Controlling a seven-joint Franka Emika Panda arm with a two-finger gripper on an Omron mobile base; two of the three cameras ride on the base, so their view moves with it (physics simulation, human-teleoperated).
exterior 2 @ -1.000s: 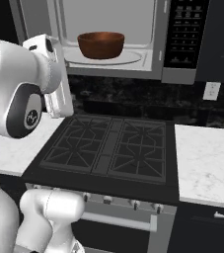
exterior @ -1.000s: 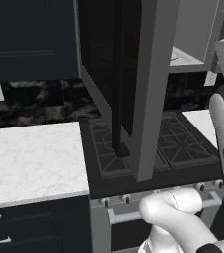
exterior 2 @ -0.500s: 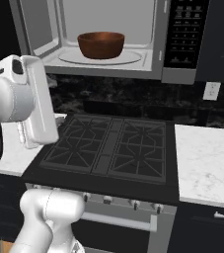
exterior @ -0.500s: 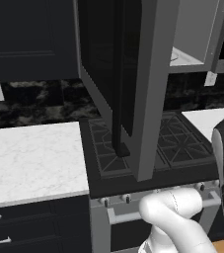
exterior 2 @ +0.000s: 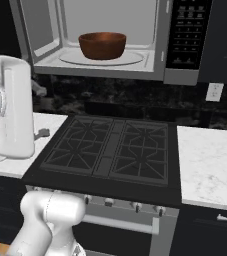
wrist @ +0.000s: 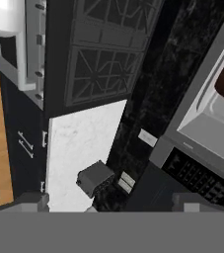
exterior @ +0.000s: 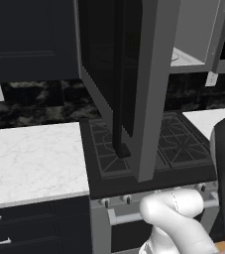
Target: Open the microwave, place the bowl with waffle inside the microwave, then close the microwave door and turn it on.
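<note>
Bowl (exterior 2: pixel 102 45) sits inside microwave (exterior 2: pixel 110 40), upper centre of right base view; microwave door (exterior: pixel 134 79) wide open; can't tell my gripper's spread; I'd push door's outer edge, slow arc, w/o clipping stove (exterior 2: pixel 112 150).

We are seeing a reddish-brown bowl (exterior 2: pixel 102 45) glowing against the pale grey microwave (exterior 2: pixel 135 60) interior, its door (exterior: pixel 134 74) showing dark glass edged in grey, above a black stove (exterior 2: pixel 110 152) and white-marbled bench (exterior 2: pixel 210 160).
</note>
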